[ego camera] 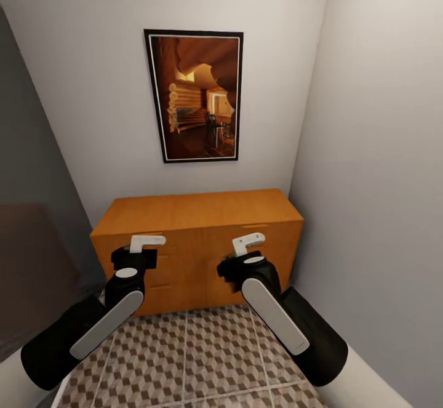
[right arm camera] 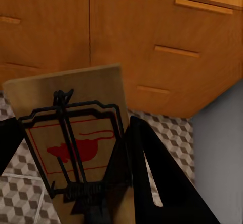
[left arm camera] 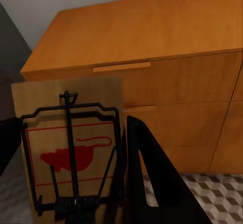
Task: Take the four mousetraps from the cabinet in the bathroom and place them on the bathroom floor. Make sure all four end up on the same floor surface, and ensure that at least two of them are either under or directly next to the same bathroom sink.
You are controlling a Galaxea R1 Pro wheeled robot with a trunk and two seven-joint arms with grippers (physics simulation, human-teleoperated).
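Two mousetraps are showing: the left gripper (left arm camera: 76, 183) is pinching one mousetrap (left arm camera: 71, 148) between its fingers, long axis running outward past the fingertips toward the cabinet (left arm camera: 152, 57), while the right gripper (right arm camera: 76, 183) is pinching a second mousetrap (right arm camera: 71, 138) likewise.

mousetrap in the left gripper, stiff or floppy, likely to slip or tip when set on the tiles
The mousetrap looks like a flat wooden board, so probably stiff and light. Held between the left gripper fingers, its smooth faces might slip. Laid flat, it should not tip or roll.
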